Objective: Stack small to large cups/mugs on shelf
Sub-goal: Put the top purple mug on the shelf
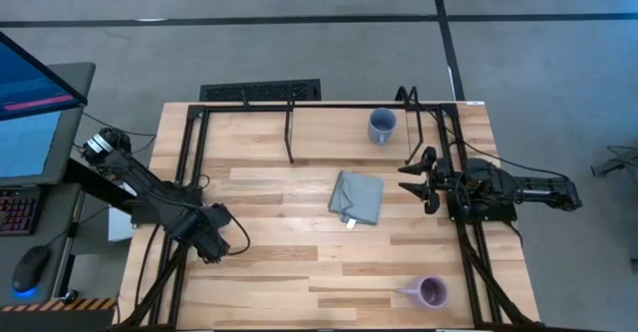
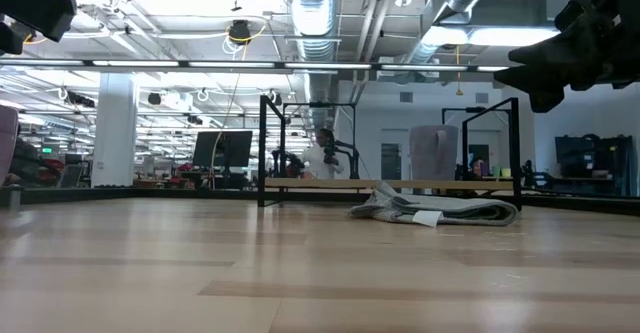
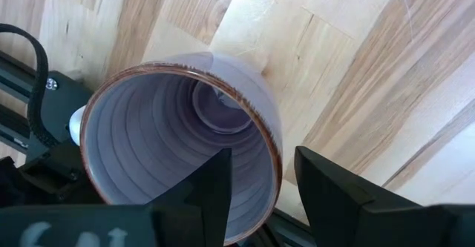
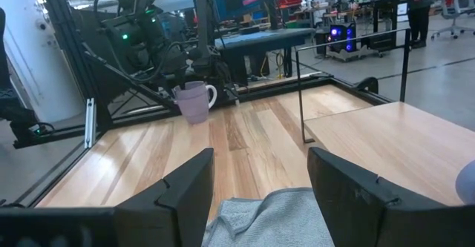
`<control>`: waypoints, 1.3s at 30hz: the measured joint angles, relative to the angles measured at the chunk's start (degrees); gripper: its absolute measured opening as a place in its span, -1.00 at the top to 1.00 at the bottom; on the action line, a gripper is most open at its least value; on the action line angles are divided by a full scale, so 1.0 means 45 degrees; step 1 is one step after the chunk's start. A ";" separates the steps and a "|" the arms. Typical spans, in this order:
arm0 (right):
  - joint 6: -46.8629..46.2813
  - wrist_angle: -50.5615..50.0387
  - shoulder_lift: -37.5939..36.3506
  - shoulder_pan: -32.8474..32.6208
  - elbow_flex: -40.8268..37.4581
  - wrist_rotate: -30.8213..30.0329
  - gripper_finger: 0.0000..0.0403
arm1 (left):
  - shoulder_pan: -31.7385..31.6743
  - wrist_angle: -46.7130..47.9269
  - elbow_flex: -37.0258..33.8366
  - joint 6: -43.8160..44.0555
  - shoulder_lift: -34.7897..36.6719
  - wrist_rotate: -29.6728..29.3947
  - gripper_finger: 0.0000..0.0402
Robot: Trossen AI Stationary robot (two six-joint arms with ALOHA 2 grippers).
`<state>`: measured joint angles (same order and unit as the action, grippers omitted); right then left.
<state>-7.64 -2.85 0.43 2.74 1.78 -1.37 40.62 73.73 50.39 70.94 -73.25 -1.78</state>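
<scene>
My left gripper (image 1: pixel 209 237) stands over the table's left side, part open around the wall of a pale lavender mug (image 3: pixel 178 128) with a brown rim. The gripper hides this mug in the high view, but it shows upright in the right wrist view (image 4: pixel 194 101). A blue-grey mug (image 1: pixel 382 125) stands on its base at the far right, by the black rod shelf (image 1: pixel 290 133). A deeper purple mug (image 1: pixel 431 292) stands on its base at the near right. My right gripper (image 1: pixel 417 177) is open and empty, just right of a grey folded cloth (image 1: pixel 357 197). My left gripper is not yet closed on the lavender mug's wall at the rim (image 3: pixel 276 147), one finger (image 3: pixel 215 191) inside the mug and one (image 3: pixel 326 188) outside. The fingers come from above, pointing down. The mug is upright, mouth up. I cannot tell whether its base is on the table.
The grey cloth lies at the table's middle, between both arms and in front of the shelf. Black arm frames run along the left and right table edges. Bare wood lies between the cloth and the near edge.
</scene>
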 joint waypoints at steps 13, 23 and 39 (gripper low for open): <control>0.0000 -0.0004 -0.0005 -0.0004 0.0000 0.0000 -0.19 | -0.0027 0.0010 0.0000 0.0049 0.0000 0.0097 0.31; 0.0005 0.0000 -0.0005 -0.0003 0.0000 0.0000 -0.19 | -0.0049 0.0000 0.0000 0.0051 0.0000 0.0083 0.65; 0.0010 0.0000 -0.0005 -0.0005 0.0000 0.0005 -0.19 | -0.0275 0.0045 -0.0005 -0.1100 0.0000 -0.0405 0.98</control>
<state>-7.60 -2.85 0.41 2.72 1.78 -1.34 39.38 73.94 50.37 65.99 -73.25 -3.60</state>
